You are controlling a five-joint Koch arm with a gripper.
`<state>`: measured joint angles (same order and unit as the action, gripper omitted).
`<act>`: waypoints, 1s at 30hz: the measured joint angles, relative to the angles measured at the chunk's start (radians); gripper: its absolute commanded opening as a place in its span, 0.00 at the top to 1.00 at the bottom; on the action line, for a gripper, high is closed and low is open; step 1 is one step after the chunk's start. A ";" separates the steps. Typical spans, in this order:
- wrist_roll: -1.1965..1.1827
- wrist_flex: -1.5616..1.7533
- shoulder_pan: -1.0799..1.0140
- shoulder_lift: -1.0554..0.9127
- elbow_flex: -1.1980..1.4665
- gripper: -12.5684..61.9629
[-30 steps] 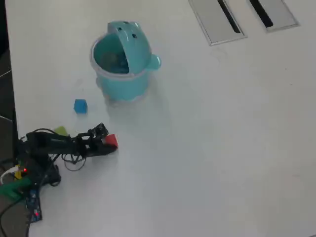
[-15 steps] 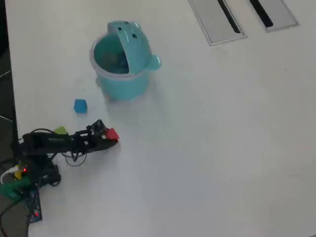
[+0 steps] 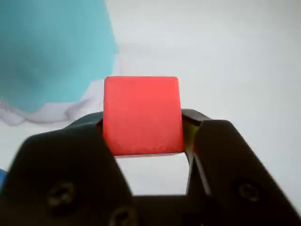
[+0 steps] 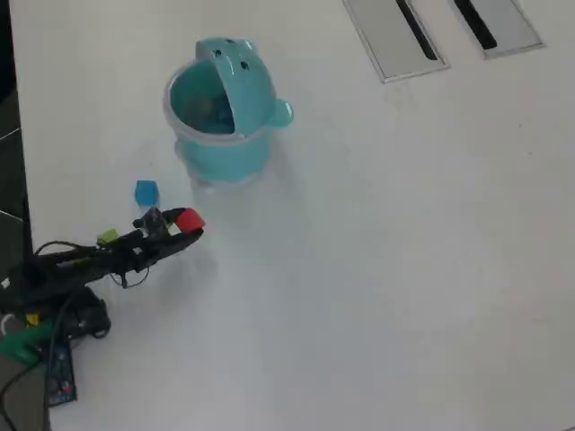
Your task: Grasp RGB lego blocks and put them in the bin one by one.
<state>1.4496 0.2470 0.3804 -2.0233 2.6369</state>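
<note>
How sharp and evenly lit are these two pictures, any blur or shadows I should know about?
Wrist view: the red block between the gripper jaws is soft-edged, the teal bin a smear, lighting flat. Overhead view: sharper, bright and even; the bin casts only a faint shadow on the white table, and the blue block stays crisp.

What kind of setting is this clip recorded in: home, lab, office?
Probably an office or meeting-room desk: a plain white table with two grey cable-slot covers set into its far edge. A toy bin and small blocks, red and blue, sit beside a hobby arm, which suggests a casual test setup.
</note>
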 measured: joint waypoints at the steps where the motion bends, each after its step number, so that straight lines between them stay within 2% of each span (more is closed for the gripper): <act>1: -0.020 0.020 0.006 -0.009 0.002 0.73; 10: -0.206 0.169 0.063 -0.081 0.029 0.73; 17: -0.222 0.167 0.107 -0.130 0.026 0.73; 25: -0.252 0.011 0.235 -0.198 -0.265 0.73; 30: -0.184 -0.066 0.295 -0.150 -0.362 0.73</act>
<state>1.2655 0.1810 0.6750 -2.1737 2.2749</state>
